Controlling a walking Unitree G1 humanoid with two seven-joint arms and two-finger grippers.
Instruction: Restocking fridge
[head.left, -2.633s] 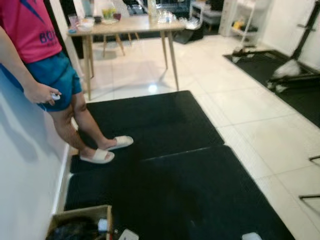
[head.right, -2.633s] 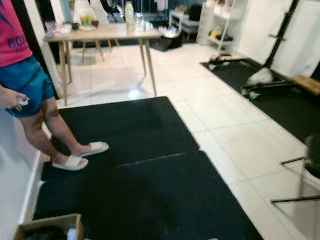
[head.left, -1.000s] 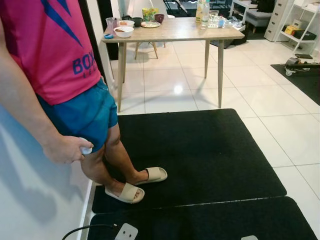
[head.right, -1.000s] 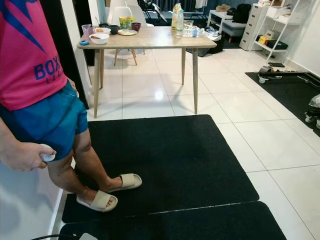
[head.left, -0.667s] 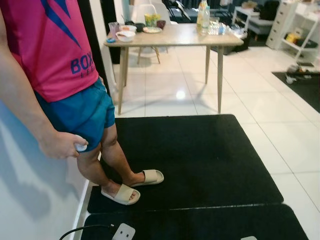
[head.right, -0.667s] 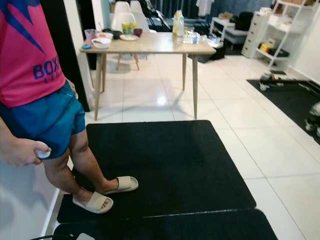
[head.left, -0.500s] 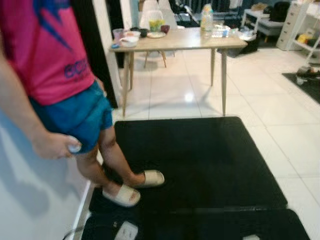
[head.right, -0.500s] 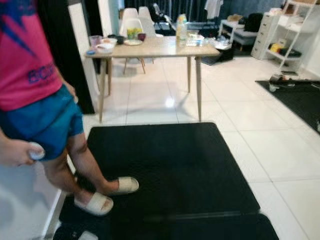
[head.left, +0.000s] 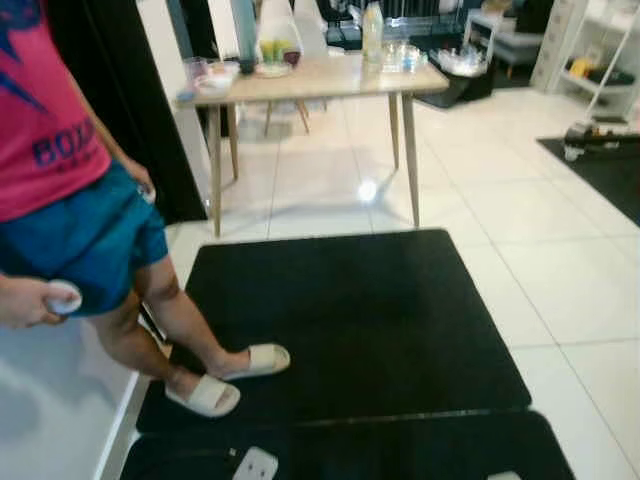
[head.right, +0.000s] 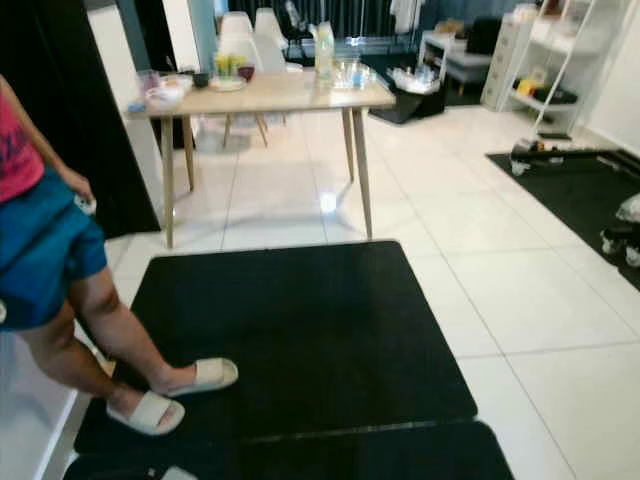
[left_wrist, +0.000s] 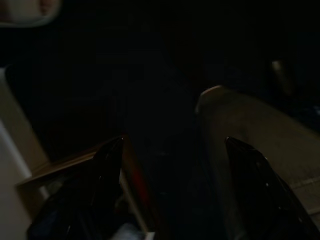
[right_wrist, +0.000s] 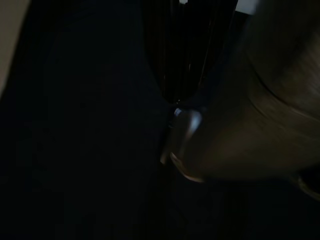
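Left gripper (left_wrist: 172, 165) fingers spread apart, nothing between, dim wrist view. Right jaws: state unreadable, wrist view too dark. Fridge not visible. Person in pink shirt, blue shorts (head.left: 80, 235), cream slide sandals (head.left: 205, 395), stands at left on black floor mat (head.left: 350, 320). Light wooden table (head.left: 300, 80) beyond mat, carrying bowls, bottles.

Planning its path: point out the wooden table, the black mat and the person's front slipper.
wooden table (head.left: 320, 78), left eye view, tabletop.
black mat (head.left: 350, 320), left eye view, middle.
front slipper (head.left: 205, 396), left eye view, strap.
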